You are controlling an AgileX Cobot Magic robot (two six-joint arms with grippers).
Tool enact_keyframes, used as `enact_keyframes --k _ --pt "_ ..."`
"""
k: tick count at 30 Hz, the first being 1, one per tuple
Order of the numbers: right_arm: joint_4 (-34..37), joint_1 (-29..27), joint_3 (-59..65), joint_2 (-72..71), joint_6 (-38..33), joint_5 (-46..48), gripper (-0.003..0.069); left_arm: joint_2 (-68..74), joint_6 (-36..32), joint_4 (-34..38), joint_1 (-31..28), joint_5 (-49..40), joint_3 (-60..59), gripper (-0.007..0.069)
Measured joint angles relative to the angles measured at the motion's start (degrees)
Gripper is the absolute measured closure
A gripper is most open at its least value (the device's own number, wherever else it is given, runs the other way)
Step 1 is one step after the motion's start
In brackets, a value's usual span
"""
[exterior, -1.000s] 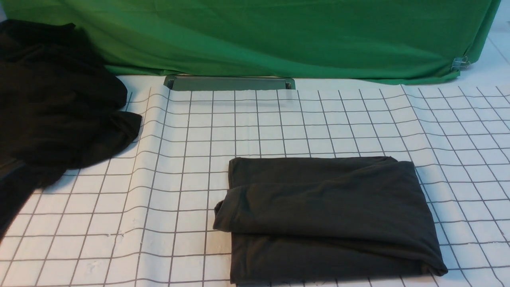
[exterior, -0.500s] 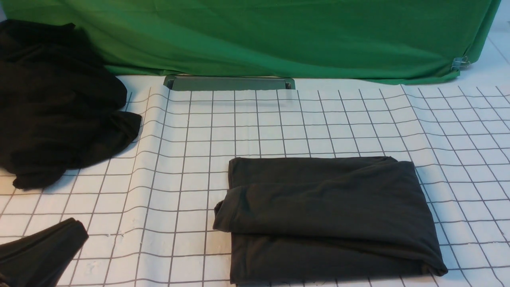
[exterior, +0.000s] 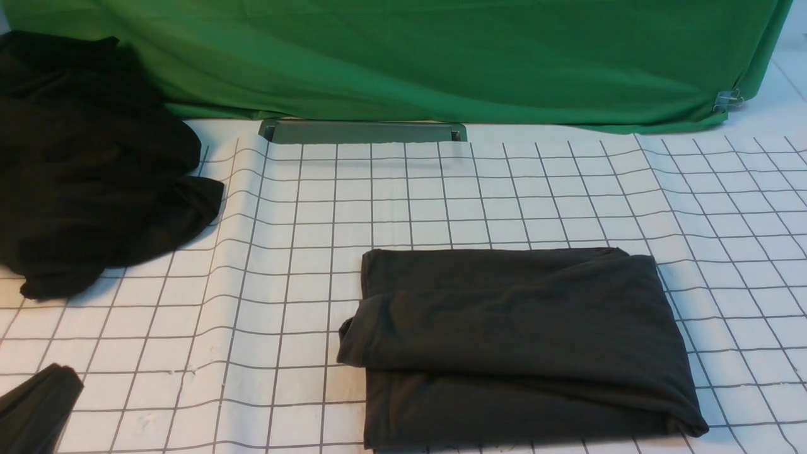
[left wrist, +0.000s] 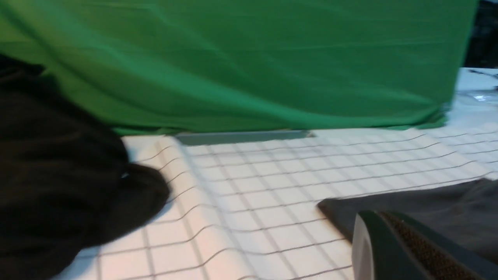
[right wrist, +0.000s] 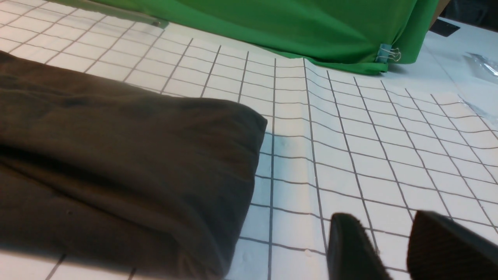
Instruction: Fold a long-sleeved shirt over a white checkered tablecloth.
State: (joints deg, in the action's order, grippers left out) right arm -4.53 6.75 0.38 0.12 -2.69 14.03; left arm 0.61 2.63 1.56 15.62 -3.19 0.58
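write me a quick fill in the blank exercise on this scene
1. The folded dark shirt lies on a white checkered ____.
2. The cloth hanging at the far side is coloured ____.
3. The black heap of cloth lies to the ____ of the shirt.

Missing words: tablecloth; green; left

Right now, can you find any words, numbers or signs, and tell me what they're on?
There are none I can read.
Dark charcoal-grey folded cloth shirt: no words or picture showing on the side we see.
Crumpled black cloth heap: none showing.
White cloth with thin dark grid lines: only lines, no letters or numbers.
Plain green hanging cloth: none showing.
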Motion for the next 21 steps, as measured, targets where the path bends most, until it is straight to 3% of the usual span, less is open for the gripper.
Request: enact_keyframes --k 12,21 --pt "0.00 0.00 0.00 0.00 1.41 0.01 0.0419 -0.53 0.13 -0.01 -13.69 -9.80 -1.00 0.0623" --pt "0.00 0.00 0.00 0.00 1.52 0.01 0.0419 -0.61 0.13 0.01 -15.96 -9.98 -1.00 0.0623"
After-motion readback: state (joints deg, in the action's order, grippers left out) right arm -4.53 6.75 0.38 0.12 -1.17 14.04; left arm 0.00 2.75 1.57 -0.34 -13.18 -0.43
